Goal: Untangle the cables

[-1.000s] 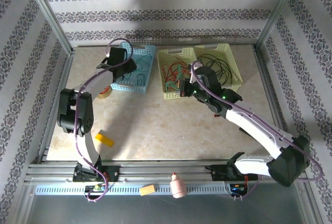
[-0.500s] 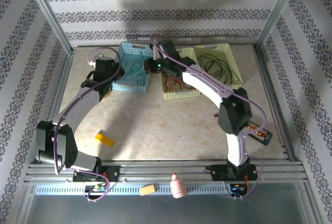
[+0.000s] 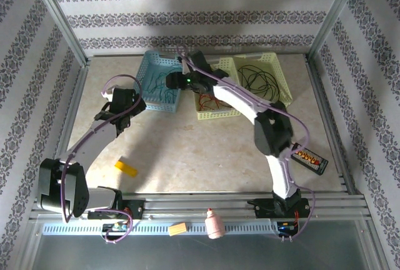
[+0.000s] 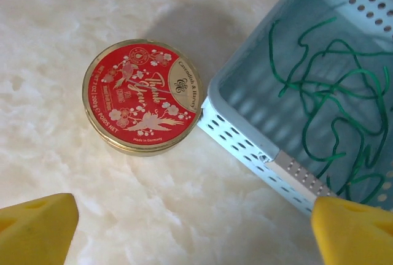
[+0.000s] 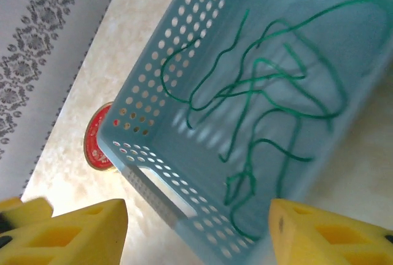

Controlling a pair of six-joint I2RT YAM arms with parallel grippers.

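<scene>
Bright even light, soft shadows, slight blur

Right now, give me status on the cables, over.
Left gripper open, empty. Right gripper open over blue basket. Green cables inside. Red tin beside basket.

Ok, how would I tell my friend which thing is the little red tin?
Find the blue basket at the back left of the marble table. Right by its corner, standing on the tabletop outside the basket, is a flat tin. Unlike the boxy basket, it is round, with a red lid, a gold rim and flowery, curly writing.
</scene>
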